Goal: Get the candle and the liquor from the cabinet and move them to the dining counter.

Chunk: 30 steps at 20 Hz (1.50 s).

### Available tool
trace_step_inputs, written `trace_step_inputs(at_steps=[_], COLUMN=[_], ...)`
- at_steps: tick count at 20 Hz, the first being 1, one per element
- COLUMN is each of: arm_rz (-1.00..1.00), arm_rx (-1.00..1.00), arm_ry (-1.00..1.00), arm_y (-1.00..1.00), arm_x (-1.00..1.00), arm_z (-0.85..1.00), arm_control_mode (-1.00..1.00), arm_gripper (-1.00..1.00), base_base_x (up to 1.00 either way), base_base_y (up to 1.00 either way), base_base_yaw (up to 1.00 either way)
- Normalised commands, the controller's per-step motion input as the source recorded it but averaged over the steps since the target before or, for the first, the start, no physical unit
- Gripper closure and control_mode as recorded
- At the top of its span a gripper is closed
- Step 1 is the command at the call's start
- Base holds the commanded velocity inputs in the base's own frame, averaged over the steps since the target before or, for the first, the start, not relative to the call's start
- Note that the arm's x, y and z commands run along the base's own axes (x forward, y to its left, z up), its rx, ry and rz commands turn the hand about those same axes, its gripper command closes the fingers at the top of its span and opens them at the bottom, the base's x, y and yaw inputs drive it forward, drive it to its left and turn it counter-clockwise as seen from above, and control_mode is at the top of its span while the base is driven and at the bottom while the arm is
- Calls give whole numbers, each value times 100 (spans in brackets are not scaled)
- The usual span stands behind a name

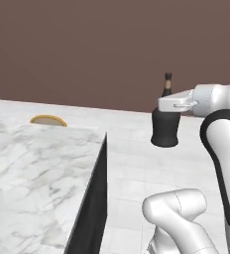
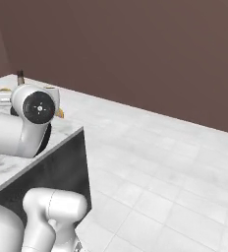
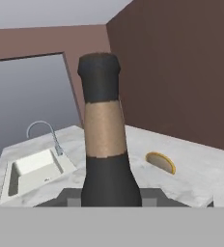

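Hand [image 1: 170,106] is seen clamped on the liquor [image 1: 165,130] at its neck, the bottle being held upright in the air. In the left base view the bottle is carried beyond the bench [image 1: 32,173] edge, over the tiled floor [image 1: 132,173], well apart from the marble top. In the hand view the tan-banded neck and dark cap are seen close up, with the sink [image 3: 31,173], faucet [image 3: 44,132] and one stool [image 3: 161,162] at the bench behind.
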Motion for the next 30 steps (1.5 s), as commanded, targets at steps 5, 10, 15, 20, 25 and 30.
trace_step_inputs(at_steps=[5,10,15,20,25,30], arm_rz=[0,0,0,0,0,0], arm_rx=[0,0,0,0,0,0], arm_ry=[0,0,0,0,0,0], arm_y=[0,0,0,0,0,0], arm_x=[0,0,0,0,0,0], arm_z=[0,0,0,0,0,0], arm_control_mode=[100,100,100,100,100,100], arm_gripper=[100,100,100,100,100,100], base_base_x=[42,40,40,39,31,24], base_base_y=[-33,-33,-34,-34,-30,-25], base_base_yaw=[29,30,30,31,39,50])
